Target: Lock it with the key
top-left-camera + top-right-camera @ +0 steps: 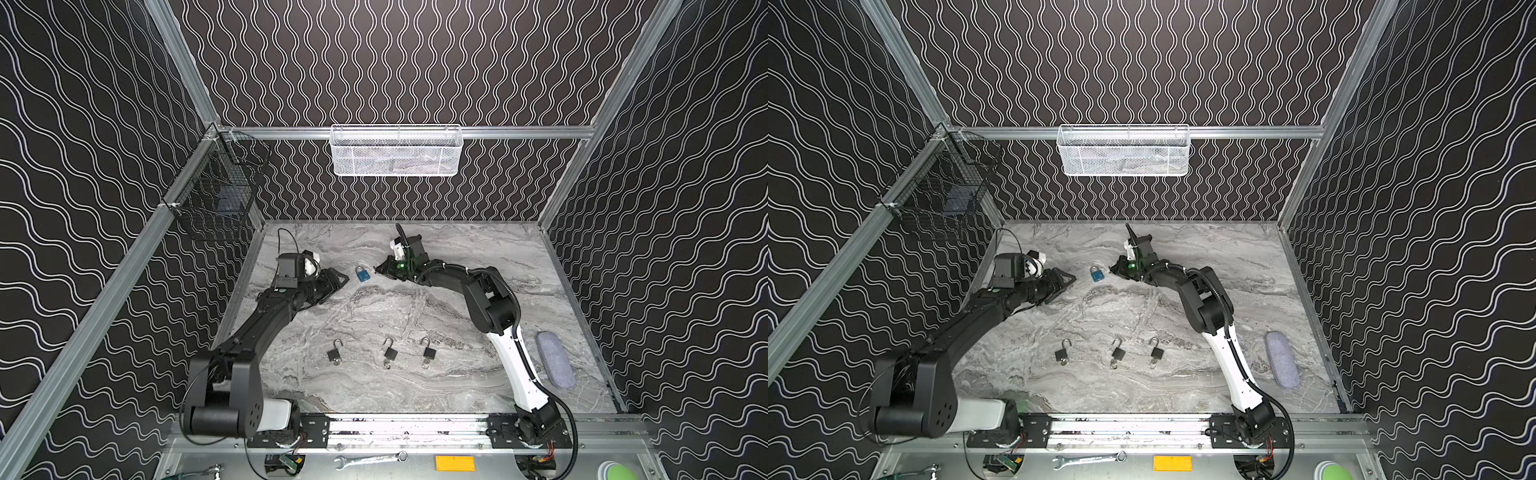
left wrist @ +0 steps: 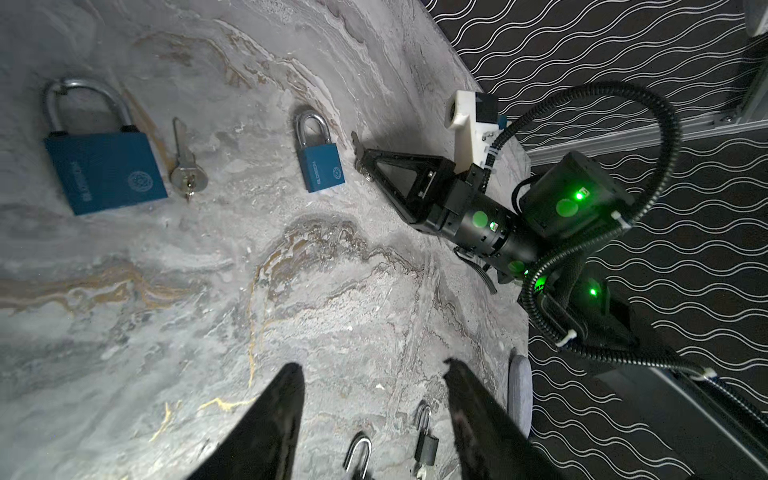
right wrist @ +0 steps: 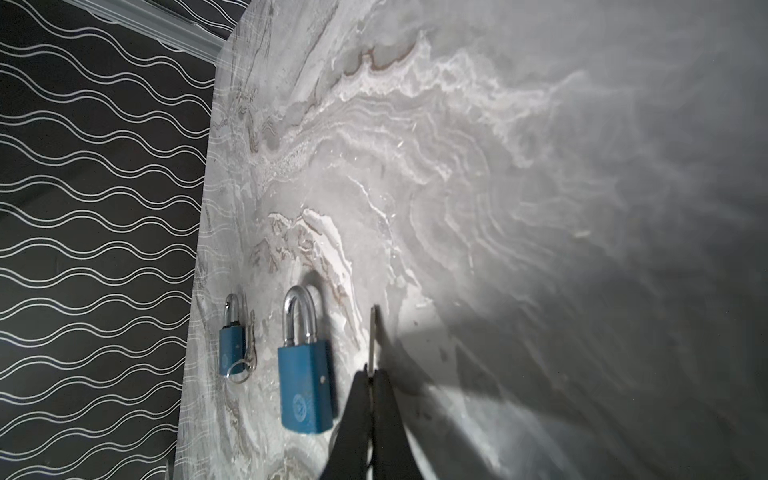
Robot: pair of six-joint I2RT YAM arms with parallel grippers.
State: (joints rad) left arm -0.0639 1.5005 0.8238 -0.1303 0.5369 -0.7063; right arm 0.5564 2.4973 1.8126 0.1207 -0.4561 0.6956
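A blue padlock point(image 1: 362, 274) point(image 1: 1096, 274) lies flat at the back middle of the marble table, its silver shackle seated in the body point(image 2: 320, 162). My right gripper point(image 1: 376, 270) point(image 3: 371, 374) is just right of it, shut on the key point(image 3: 374, 336). The key's blade sticks out past the fingertips alongside the padlock point(image 3: 305, 386), outside it. My left gripper point(image 1: 344, 283) point(image 2: 372, 365) hovers to the padlock's left, open and empty. A second blue padlock point(image 2: 104, 166) with its own key point(image 2: 187, 166) lies under the left wrist and is hidden in both top views.
Three black padlocks point(image 1: 334, 353) point(image 1: 390, 352) point(image 1: 429, 352) with raised shackles lie in a row toward the front. A grey pouch point(image 1: 555, 359) rests by the right wall. A white mesh basket point(image 1: 396, 150) and a black wire basket point(image 1: 220, 187) hang on the walls.
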